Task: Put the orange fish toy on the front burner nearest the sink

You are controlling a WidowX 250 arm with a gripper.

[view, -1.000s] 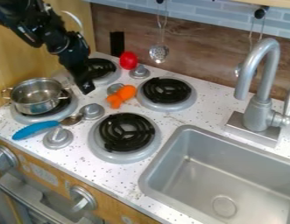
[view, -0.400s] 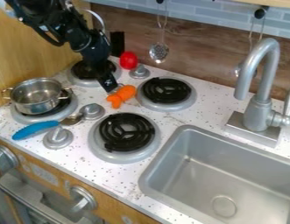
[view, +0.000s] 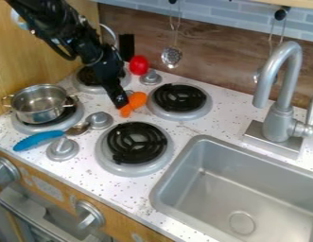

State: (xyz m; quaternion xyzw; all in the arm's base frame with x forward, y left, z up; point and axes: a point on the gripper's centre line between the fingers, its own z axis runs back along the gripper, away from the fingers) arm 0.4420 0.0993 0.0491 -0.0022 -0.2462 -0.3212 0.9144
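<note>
The black gripper [view: 119,100] hangs low over the counter, with its tip right at the left side of an orange toy [view: 137,100] and covering part of it. Whether the two touch, I cannot tell. The orange toy lies between the back burners and the front black coil burner. Behind the gripper stands a red round object [view: 139,65] near the wooden backsplash. To the left, a steel pot [view: 39,113] sits on a burner, and a spoon with a blue handle [view: 39,140] lies in front of it.
A right-hand back burner [view: 179,101] and a front burner [view: 137,143] are close by, with grey knobs [view: 99,120] among them. The sink [view: 209,184] and its tall faucet [view: 285,94] are at the right. A slotted ladle [view: 172,57] hangs at the back wall.
The gripper has moved right from beside the back-left burner, then slightly down onto the left side of the orange toy. The pot, spoon and red object have not moved.
</note>
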